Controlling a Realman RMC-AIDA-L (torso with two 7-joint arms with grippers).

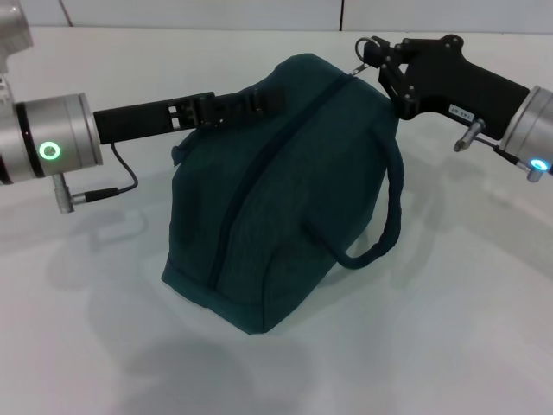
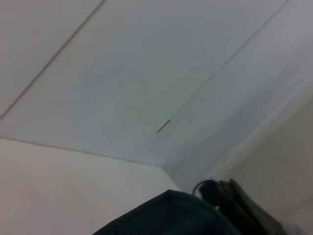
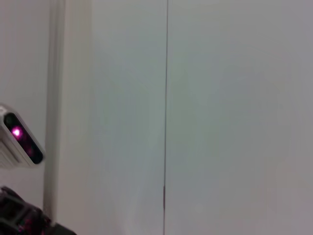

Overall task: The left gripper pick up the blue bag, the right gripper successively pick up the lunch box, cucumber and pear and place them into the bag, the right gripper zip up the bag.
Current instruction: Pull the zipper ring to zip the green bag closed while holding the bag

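1. Teal-green fabric is filling the middle of the head view: the blue bag (image 1: 276,190) is sitting on the white surface (image 1: 449,328), leaning slightly, with its top zipper running as a dark line from the near bottom edge up to the far top corner.
2. One loop handle (image 1: 380,225) is hanging loose down the bag's right side, its lower end drooping toward the surface.
3. The left end effector (image 1: 251,105) is reaching in from the left at the bag's upper edge, its black fingers clamped on the other handle there and holding it up against the fabric.
4. The right end effector (image 1: 370,54) is hovering at the bag's far top corner, its fingertips pinched around the zipper pull (image 1: 356,71) at the end of the zipper line.
5. The left wrist view is showing a corner of the bag (image 2: 168,215) with the right end effector (image 2: 230,200) beside it.
6. The right wrist view is showing mostly pale wall panels.
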